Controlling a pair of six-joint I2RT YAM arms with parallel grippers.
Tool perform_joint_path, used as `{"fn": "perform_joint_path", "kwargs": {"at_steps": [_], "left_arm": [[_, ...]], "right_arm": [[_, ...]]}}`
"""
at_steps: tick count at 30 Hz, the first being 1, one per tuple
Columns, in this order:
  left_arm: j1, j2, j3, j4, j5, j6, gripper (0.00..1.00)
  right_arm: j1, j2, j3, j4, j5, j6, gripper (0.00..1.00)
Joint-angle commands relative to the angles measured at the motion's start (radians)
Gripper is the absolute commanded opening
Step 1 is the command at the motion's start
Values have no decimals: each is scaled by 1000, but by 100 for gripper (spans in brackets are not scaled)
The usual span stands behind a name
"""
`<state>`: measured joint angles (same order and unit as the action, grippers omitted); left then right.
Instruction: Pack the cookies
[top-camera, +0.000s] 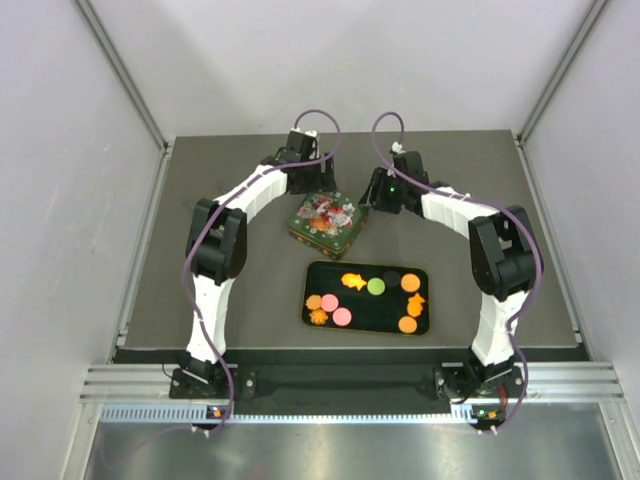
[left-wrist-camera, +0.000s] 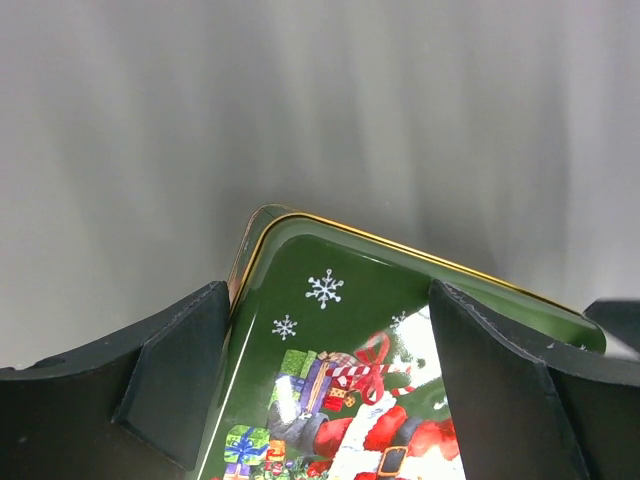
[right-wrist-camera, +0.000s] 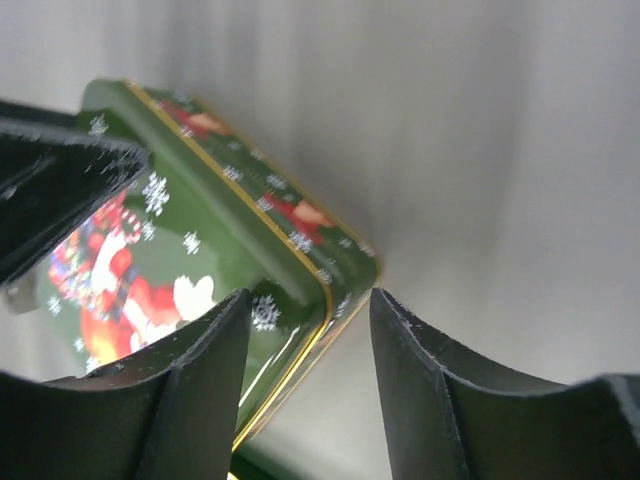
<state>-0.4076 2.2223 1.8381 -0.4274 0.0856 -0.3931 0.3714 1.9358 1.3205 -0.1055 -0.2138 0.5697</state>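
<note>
The cookies (top-camera: 352, 281) lie on a black tray (top-camera: 385, 310) in the middle of the table: several orange discs and star shapes, two pink discs and one green disc. Behind the tray stands the green Santa tin (top-camera: 328, 222) with its lid on. My left gripper (top-camera: 311, 192) is at the tin's far left corner. In the left wrist view the gripper (left-wrist-camera: 330, 380) is open, its fingers either side of the lid (left-wrist-camera: 330, 330). My right gripper (top-camera: 369, 206) is at the tin's right corner. In the right wrist view it (right-wrist-camera: 310, 380) is open astride the lid's corner (right-wrist-camera: 345, 270).
Grey walls enclose the dark table on the left, right and back. The arm bases stand at the near edge on a metal rail (top-camera: 340, 383). No white paper cups are in view.
</note>
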Motion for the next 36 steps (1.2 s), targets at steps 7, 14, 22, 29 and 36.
{"fn": "perform_joint_path", "kwargs": {"at_steps": [7,14,22,29,36], "left_arm": [[-11,62,3,-197,17,48,84],[-7,69,18,-200,25,49,84],[-5,79,23,-198,31,48,84],[-4,82,24,-201,29,45,84],[12,80,23,-203,32,40,84]], "right_arm": [[14,-67,158,-175,132,-117,29],[69,-97,207,-200,209,-172,18],[100,-12,35,-166,211,-153,9],[98,-15,-52,-99,211,-122,7],[84,-78,77,-125,209,-149,12]]}}
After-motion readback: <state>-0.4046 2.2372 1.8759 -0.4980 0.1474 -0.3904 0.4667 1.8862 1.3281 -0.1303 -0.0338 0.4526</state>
